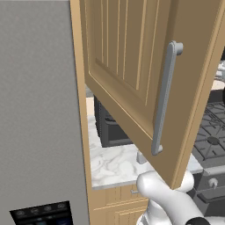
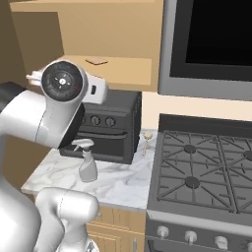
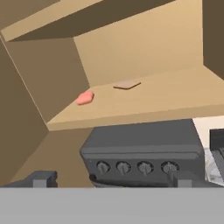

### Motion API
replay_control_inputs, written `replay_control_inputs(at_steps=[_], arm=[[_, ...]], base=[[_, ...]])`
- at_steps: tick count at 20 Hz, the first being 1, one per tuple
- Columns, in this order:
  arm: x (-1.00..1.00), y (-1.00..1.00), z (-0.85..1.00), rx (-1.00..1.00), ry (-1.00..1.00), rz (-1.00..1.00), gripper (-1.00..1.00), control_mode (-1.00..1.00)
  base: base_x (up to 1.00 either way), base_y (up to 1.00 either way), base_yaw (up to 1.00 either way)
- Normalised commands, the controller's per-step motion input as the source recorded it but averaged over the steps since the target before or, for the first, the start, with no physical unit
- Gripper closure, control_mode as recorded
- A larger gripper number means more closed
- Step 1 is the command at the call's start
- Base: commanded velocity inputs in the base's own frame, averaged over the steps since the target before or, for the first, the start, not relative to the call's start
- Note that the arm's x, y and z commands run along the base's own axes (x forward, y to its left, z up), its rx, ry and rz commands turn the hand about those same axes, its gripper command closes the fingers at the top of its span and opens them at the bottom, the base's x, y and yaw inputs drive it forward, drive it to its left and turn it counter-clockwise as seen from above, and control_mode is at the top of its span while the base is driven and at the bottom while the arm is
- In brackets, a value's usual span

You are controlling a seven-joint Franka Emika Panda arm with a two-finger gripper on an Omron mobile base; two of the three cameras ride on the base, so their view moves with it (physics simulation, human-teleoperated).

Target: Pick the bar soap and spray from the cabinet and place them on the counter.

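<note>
Pink bar soap (image 3: 85, 97) ahead of the pincer (image 3: 112, 179), above and left of its line, flat on the cabinet (image 3: 175, 98) shelf close to the side wall, with a flat tan piece (image 3: 127, 84) just right of it and deeper; spray (image 2: 88, 167) upright below on the counter (image 2: 123, 182), so probably only the soap left to fetch. Pincer spread wide, grasping nothing, low before the dark toaster oven (image 3: 140, 144). Raise above the shelf lip, shift left to centre the soap between the tips, go in level and clear of the wall, then pinch across the narrow sides.
</note>
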Motion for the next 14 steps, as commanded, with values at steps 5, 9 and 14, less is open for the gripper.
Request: replay_control_inputs(at_steps=[5,9,14], arm=[[0.0,0.02,0.13,-0.05,-0.03,0.05,-1.0,-1.0],[0.0,0.01,0.33,-0.02,0.14,0.0,-1.0,-1.0],[0.03,0.11,0.3,-0.02,0.11,0.0,-1.0,-1.0]], base=[[0.0,0.0,0.0],[0.0,0.0,0.0],[0.0,0.0,0.0]])
